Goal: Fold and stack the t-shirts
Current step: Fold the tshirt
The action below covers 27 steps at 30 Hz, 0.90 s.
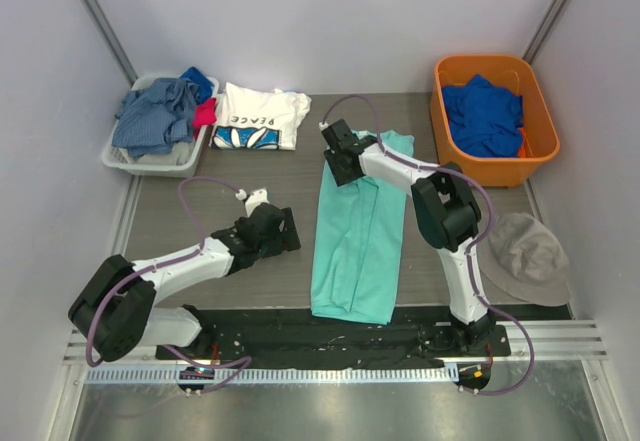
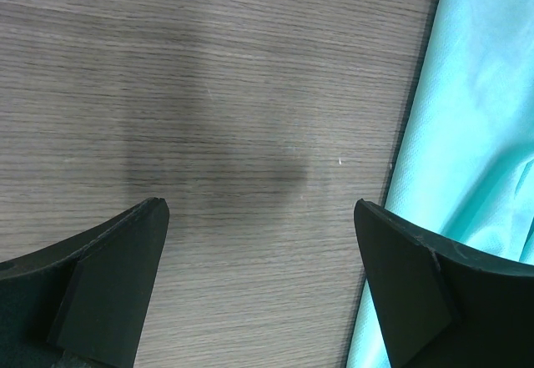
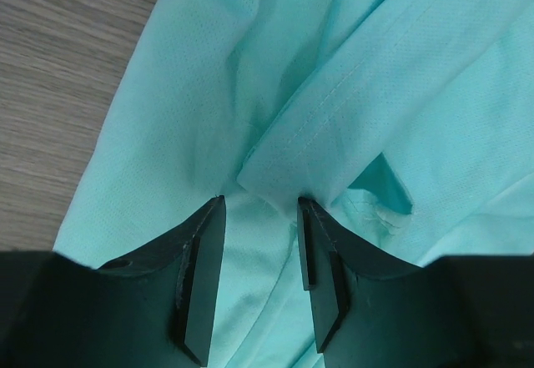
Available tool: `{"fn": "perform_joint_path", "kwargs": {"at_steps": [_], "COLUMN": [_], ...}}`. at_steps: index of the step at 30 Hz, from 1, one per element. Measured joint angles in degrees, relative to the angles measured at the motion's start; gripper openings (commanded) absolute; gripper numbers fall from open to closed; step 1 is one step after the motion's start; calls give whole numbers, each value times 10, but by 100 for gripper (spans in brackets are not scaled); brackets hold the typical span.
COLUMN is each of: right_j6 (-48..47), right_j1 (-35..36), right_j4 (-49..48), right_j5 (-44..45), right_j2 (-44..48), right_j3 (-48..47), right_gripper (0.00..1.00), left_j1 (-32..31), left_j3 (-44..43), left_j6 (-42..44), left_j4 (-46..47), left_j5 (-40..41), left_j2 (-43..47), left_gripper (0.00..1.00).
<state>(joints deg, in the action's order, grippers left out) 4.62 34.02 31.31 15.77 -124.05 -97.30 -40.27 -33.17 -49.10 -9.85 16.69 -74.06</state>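
The mint-teal t-shirt (image 1: 360, 231) lies as a long, narrow strip down the middle of the table. My right gripper (image 1: 340, 157) is low over its far left end. In the right wrist view its jaws (image 3: 260, 201) stand partly open astride a sleeve hem fold of the shirt (image 3: 334, 93), not clamped. My left gripper (image 1: 272, 231) is wide open and empty just left of the shirt's left edge (image 2: 476, 134), over bare table. The white "PEACE" t-shirt (image 1: 258, 119) lies folded at the back left.
A grey basket (image 1: 130, 161) of grey-blue clothes stands at the far left. An orange bin (image 1: 540, 151) holding a royal blue garment is at the far right. A grey bucket hat (image 1: 525, 256) lies on the right side.
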Motion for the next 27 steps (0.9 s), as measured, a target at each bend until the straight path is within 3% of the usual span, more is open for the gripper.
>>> {"fn": "perform_joint_path", "kwargs": {"at_steps": [10, 20, 27], "right_j6": [0, 0, 3], "right_j1": [0, 0, -2], "right_j4": [0, -5, -9], "right_j5": [1, 9, 23], "right_j2": [-22, -28, -28], "right_j3": [-6, -9, -8], "right_gripper": [46, 2, 1], "left_j1": [0, 0, 0], "left_j3": [0, 4, 11], "left_j6": [0, 0, 0], "left_j4": [0, 0, 0], "left_j5": [0, 0, 0], "left_j2": [0, 0, 0], "left_gripper": [100, 100, 100]}}
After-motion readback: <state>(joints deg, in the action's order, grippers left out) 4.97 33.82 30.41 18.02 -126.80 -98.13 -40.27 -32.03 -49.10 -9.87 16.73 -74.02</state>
